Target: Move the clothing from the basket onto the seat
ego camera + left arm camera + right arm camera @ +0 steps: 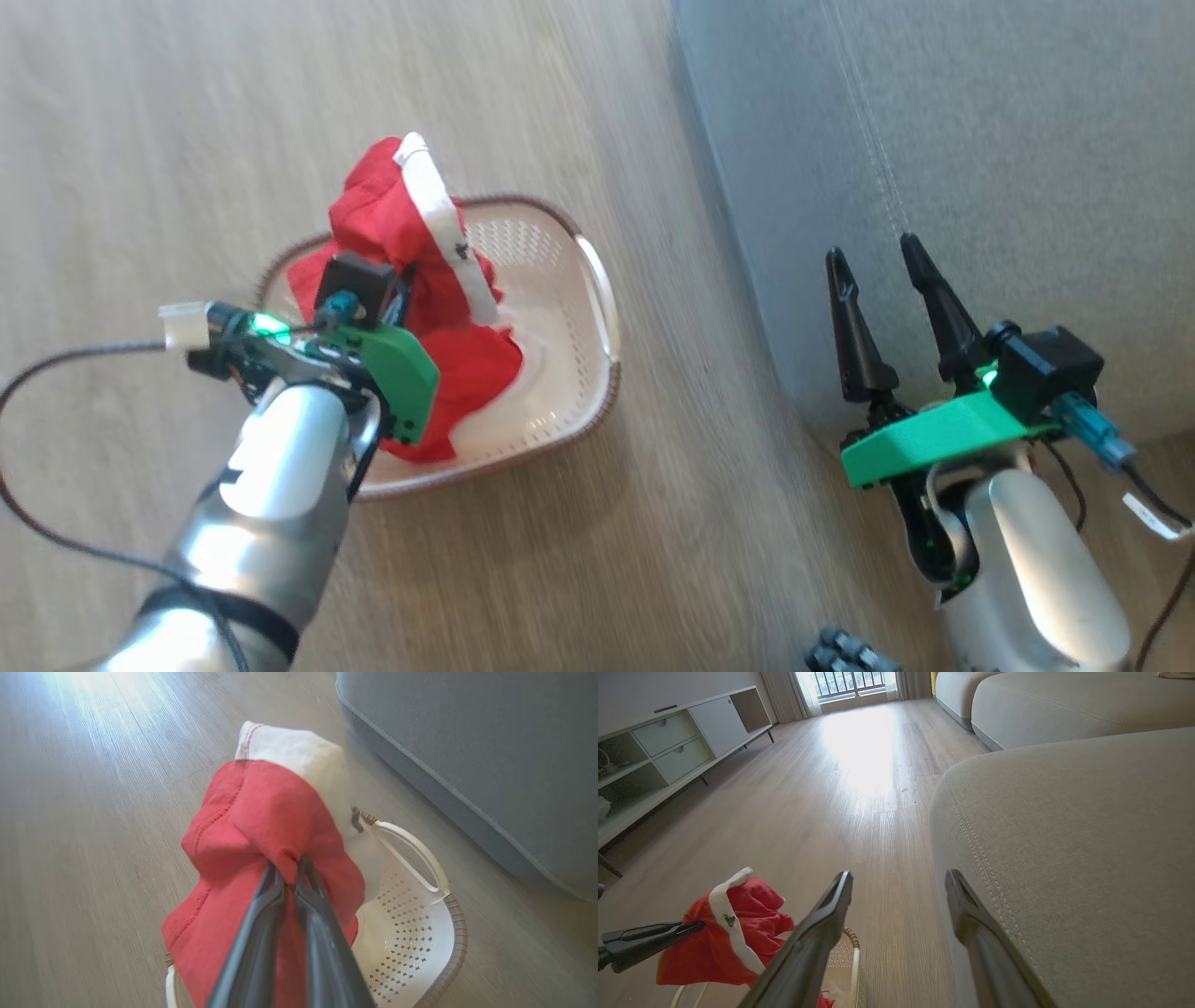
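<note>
Left gripper [288, 864] clamped on clothing [261, 816] above basket [551, 271]; seat [980, 140] right of basket, beside wide-open, empty right gripper [870, 245].

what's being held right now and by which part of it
The left gripper is shut on a red garment, pinching a bunched fold of its red cloth, not the white band, above the basket. The right gripper is open and holds nothing.

Left arm [271, 467] jaws clamped, right arm [1027, 551] jaws spread.
</note>
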Robot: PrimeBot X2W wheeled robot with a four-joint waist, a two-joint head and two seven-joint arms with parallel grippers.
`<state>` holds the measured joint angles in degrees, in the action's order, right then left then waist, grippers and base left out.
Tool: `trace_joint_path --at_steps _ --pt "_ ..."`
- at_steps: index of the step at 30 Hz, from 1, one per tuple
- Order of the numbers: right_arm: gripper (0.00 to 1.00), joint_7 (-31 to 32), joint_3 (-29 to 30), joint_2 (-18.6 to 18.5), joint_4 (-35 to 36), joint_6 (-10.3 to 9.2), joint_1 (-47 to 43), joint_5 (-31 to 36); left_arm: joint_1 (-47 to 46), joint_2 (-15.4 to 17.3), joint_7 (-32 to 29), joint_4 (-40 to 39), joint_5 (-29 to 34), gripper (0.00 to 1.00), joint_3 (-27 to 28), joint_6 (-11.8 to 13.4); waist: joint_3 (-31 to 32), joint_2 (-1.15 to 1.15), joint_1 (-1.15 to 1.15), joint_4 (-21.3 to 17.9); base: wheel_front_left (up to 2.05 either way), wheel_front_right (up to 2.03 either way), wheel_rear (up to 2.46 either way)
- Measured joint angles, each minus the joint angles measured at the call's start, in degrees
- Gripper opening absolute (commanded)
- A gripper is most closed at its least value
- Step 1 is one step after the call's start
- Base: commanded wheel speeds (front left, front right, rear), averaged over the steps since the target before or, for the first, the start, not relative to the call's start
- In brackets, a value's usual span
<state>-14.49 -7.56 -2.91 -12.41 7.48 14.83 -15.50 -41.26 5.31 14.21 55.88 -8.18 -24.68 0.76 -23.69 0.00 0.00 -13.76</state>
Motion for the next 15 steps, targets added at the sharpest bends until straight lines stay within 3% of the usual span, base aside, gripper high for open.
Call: trace_joint_path --at_steps 15 --pt "1.0 0.0 0.6 0.0 -1.8 0.0 -6.8 2.1 16.8 -1.5 0.0 -25.3 -1.4 0.0 5.6 1.1 15.3 0.0 0.0 5.4 0.0 0.0 0.0"
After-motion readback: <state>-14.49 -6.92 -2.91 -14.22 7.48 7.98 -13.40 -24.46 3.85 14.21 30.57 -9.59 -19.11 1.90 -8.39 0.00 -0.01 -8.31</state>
